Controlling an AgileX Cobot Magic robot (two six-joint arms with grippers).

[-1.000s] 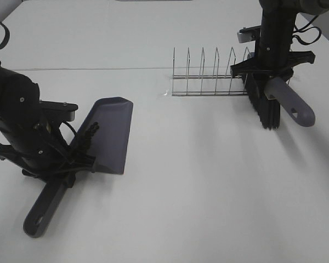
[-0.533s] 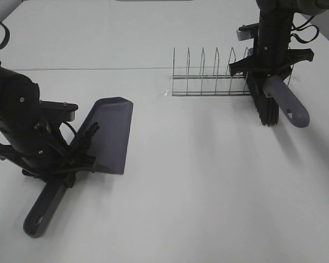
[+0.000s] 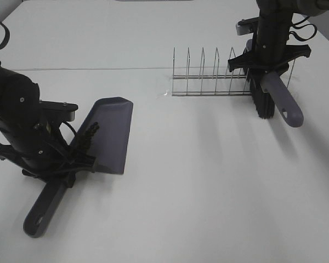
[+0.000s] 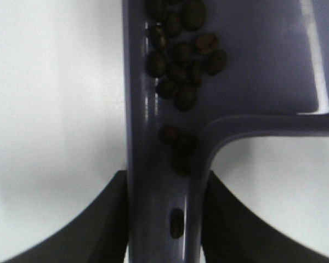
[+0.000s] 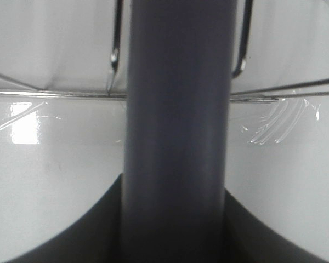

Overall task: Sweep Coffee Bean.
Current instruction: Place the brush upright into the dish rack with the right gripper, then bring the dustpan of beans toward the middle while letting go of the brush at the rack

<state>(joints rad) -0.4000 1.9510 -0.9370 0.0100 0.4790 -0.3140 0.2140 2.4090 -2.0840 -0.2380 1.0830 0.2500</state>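
Note:
The grey-purple dustpan lies on the white table at the left, its long handle pointing toward the front edge. My left gripper is shut on that handle. The coffee beans sit in a dark cluster at the pan's left side; the left wrist view shows the beans trailing down into the handle channel between the fingers. At the right my right gripper is shut on the brush handle, and the black bristles hang down beside the end of the rack.
A wire dish rack with several upright loops stands at the back, right of centre, and its wires pass just behind the brush. A seam crosses the table's back part.
My right arm has moved the brush back and slightly left, closer to the rack's end. The left arm and dustpan have stayed put.

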